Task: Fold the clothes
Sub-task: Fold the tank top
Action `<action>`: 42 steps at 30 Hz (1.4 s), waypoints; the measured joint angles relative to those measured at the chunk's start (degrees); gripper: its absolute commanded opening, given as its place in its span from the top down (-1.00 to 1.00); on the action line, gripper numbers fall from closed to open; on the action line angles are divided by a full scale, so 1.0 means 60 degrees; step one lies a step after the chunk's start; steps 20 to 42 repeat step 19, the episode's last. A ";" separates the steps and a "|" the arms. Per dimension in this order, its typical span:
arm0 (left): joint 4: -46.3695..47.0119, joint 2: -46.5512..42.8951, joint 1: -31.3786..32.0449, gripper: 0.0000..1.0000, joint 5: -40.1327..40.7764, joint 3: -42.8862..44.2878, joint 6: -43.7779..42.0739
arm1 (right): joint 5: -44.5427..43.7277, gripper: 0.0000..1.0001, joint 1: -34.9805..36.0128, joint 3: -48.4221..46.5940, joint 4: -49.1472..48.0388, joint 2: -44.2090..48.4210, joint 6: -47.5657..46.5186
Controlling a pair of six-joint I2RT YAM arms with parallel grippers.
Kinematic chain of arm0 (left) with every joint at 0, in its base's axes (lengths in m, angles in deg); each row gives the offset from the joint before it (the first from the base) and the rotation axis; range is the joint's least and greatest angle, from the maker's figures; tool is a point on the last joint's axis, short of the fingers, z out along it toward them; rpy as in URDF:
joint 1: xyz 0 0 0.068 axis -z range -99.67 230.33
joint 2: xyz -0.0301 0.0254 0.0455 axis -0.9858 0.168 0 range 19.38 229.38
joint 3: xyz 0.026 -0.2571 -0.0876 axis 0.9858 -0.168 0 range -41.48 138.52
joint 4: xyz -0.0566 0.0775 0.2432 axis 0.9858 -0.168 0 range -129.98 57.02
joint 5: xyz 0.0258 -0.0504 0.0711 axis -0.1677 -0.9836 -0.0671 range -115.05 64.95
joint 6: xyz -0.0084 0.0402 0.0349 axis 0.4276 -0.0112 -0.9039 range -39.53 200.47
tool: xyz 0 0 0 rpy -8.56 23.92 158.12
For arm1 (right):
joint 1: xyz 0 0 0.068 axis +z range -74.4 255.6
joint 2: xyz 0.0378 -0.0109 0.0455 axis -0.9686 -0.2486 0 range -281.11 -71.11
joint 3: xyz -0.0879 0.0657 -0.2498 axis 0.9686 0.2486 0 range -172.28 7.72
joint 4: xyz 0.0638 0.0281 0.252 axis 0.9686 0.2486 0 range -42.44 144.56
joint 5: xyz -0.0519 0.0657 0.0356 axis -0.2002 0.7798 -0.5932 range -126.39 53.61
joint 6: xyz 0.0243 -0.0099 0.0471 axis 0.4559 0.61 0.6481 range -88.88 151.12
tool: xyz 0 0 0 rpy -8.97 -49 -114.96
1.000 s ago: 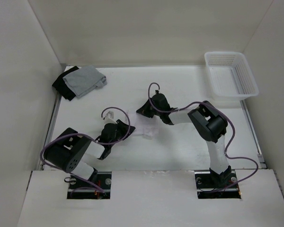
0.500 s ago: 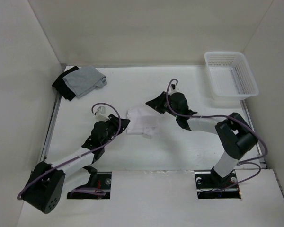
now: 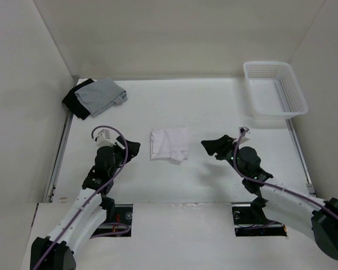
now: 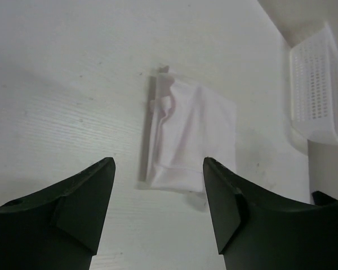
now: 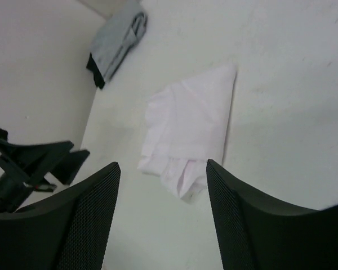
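The clothes point(image 3: 169, 144), a white tank top, lie folded into a small rumpled rectangle in the middle of the table, and nothing touches them. My left gripper point(image 3: 133, 148) hovers to their left, open and empty. In the left wrist view the clothes point(image 4: 188, 138) lie beyond the left gripper point(image 4: 158, 163). My right gripper point(image 3: 212, 147) stands open to the right of the clothes, also empty. The right wrist view shows the clothes point(image 5: 191, 126) ahead of the right gripper point(image 5: 162, 164), with a loose bunched corner nearest it.
A grey folded garment point(image 3: 103, 94) lies on a black one point(image 3: 73, 102) at the back left corner. A white plastic basket point(image 3: 274, 90) stands at the back right. White walls close in the table on three sides.
Both grippers opened, let go of the clothes and rose and moved apart, left arm leftward, right arm rightward. The clothes now lie folded on the table.
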 measured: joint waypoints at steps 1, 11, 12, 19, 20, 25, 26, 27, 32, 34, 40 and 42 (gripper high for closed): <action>-0.0339 -0.0095 -0.0069 -0.29 0.0062 0.0018 -0.0047 | -0.0215 -0.44 -0.0076 0.0095 0.0029 0.0372 -0.0160; -0.1891 0.0386 -0.0550 -0.28 0.0444 0.0208 -0.0193 | -0.1763 -0.71 -0.1140 0.0729 0.0739 0.1078 -0.0907; -0.1872 0.0430 -0.0539 -0.28 0.0448 0.0255 -0.0204 | -0.1774 -0.71 -0.1213 0.0794 0.0794 0.1078 -0.0911; -0.1570 0.0994 -0.0368 -0.33 0.0474 0.0510 -0.0339 | -0.1781 -0.72 -0.1548 0.0863 0.0871 0.1064 -0.0889; -0.1570 0.0994 -0.0368 -0.33 0.0474 0.0510 -0.0339 | -0.1781 -0.72 -0.1548 0.0863 0.0871 0.1064 -0.0889; -0.1570 0.0994 -0.0368 -0.33 0.0474 0.0510 -0.0339 | -0.1781 -0.72 -0.1548 0.0863 0.0871 0.1064 -0.0889; -0.1570 0.0994 -0.0368 -0.33 0.0474 0.0510 -0.0339 | -0.1781 -0.72 -0.1548 0.0863 0.0871 0.1064 -0.0889; -0.1570 0.0994 -0.0368 -0.33 0.0474 0.0510 -0.0339 | -0.1781 -0.72 -0.1548 0.0863 0.0871 0.1064 -0.0889; -0.1570 0.0994 -0.0368 -0.33 0.0474 0.0510 -0.0339 | -0.1781 -0.72 -0.1548 0.0863 0.0871 0.1064 -0.0889; -0.1570 0.0994 -0.0368 -0.33 0.0474 0.0510 -0.0339 | -0.1781 -0.72 -0.1548 0.0863 0.0871 0.1064 -0.0889; -0.1570 0.0994 -0.0368 -0.33 0.0474 0.0510 -0.0339 | -0.1781 -0.72 -0.1548 0.0863 0.0871 0.1064 -0.0889; -0.1570 0.0994 -0.0368 -0.33 0.0474 0.0510 -0.0339 | -0.1781 -0.72 -0.1548 0.0863 0.0871 0.1064 -0.0889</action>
